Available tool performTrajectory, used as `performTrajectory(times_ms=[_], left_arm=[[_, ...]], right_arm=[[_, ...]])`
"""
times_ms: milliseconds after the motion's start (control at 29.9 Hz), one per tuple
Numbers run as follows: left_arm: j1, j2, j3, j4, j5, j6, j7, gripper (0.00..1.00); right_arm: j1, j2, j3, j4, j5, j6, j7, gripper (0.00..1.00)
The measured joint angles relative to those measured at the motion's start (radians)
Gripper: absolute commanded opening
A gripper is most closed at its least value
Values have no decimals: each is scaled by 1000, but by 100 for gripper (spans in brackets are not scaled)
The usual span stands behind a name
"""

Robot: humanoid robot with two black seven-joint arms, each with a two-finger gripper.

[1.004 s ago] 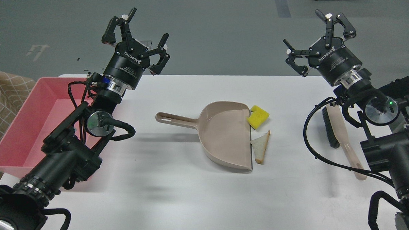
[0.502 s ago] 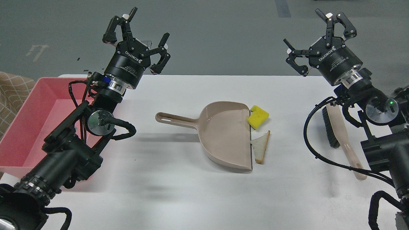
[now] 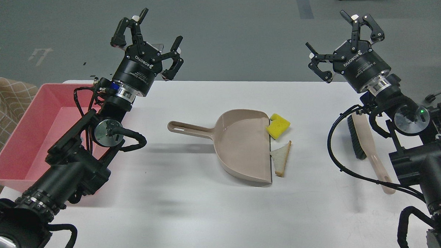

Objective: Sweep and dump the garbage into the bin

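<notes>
A notched yellow sponge [image 3: 278,126] and a triangular white bread slice [image 3: 281,158] lie on the white table at the open right edge of the beige dustpan [image 3: 243,145]. The pink bin [image 3: 26,134] stands at the table's left edge, partly hidden by my left arm. A beige hand brush [image 3: 368,148] with dark bristles lies at the right, partly behind my right arm. My left gripper [image 3: 147,42] is open and empty, raised above the table's far left. My right gripper [image 3: 344,40] is open and empty, raised above the far right.
The white table [image 3: 194,213] ends at a far edge with grey floor beyond. A tan checked cloth [image 3: 1,98] lies left of the bin. The dustpan's handle [image 3: 189,128] points left.
Both arms have shifted only very slightly. The sponge, bread, dustpan and brush have not moved.
</notes>
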Motion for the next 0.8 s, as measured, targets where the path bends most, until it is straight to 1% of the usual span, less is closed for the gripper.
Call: performTrajectory(times_ms=[134,234,301,401,468,636,803], left_arm=[[-5,0,-2,0,0,-7,0,98],[-6,0,-2,0,-1,-9,-13,98],[-6,0,-2,0,-1,-9,-40,98],[-6,-1,-2,0,-1,-10,-93,98],[-6,-2,0,0,-1,-10,-115,98],[-6,-2,8,-3,0,-11,-121,98],[-6,-3,20,-9,3,-17,-106,98]], right_arm=[[1,0,0,-1,0,0,0,100],[1,0,0,-1,0,0,0,100],[1,0,0,-1,0,0,0,100],[2,-1,0,-2,0,0,0,100],[2,-1,0,-3,0,0,0,100],[1,-1,0,-3,0,0,0,100],[0,-2,0,-5,0,0,0,100]])
